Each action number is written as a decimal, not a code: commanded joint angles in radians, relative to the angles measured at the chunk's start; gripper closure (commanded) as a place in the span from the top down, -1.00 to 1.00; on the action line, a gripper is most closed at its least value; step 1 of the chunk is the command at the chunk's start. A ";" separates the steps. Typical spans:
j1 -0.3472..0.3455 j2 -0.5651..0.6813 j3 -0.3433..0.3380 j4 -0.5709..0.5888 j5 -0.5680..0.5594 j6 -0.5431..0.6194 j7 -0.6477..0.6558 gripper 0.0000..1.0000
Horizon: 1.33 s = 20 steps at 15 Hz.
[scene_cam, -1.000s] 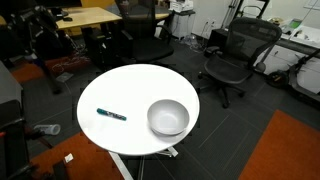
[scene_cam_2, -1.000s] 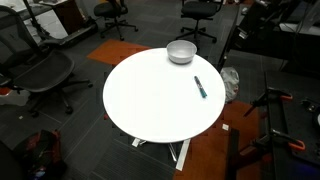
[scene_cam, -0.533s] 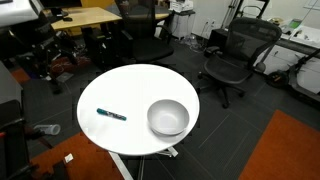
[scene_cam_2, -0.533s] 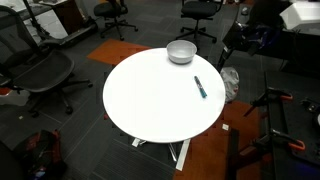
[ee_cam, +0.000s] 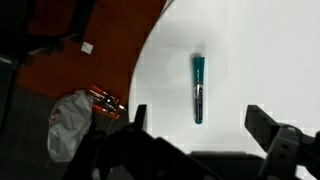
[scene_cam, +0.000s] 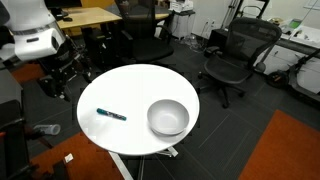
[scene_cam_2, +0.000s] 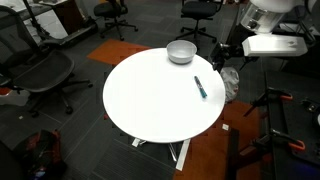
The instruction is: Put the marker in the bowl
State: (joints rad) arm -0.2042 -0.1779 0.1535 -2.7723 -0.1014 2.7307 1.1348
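Observation:
The teal-blue marker (scene_cam: 111,115) lies flat on the round white table (scene_cam: 135,90), apart from the white bowl (scene_cam: 168,117), which stands empty near the table's edge. Both also show in an exterior view, the marker (scene_cam_2: 200,86) and the bowl (scene_cam_2: 181,51). My gripper (scene_cam: 66,66) hangs over the table, near its rim, also seen in an exterior view (scene_cam_2: 229,50). In the wrist view the gripper (ee_cam: 200,125) is open and empty, its two dark fingers spread on either side below the marker (ee_cam: 198,88).
Black office chairs (scene_cam: 232,62) stand around the table, another one is in an exterior view (scene_cam_2: 40,75). A wooden desk (scene_cam: 95,17) is behind. On the floor by the table lie a crumpled pale bag (ee_cam: 70,122) and a small orange-red object (ee_cam: 105,100).
The arm and gripper have come into both exterior views, moving toward the table's edge near the marker. The marker and the bowl have not moved.

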 commanded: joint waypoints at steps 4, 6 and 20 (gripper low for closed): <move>0.029 0.206 -0.068 0.098 -0.146 0.047 0.177 1.00; 0.061 0.262 -0.107 0.131 -0.126 0.055 0.158 1.00; 0.155 0.536 -0.179 0.352 0.213 0.095 -0.177 1.00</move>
State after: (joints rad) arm -0.0550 0.3198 -0.0210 -2.4628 0.0438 2.8200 1.0507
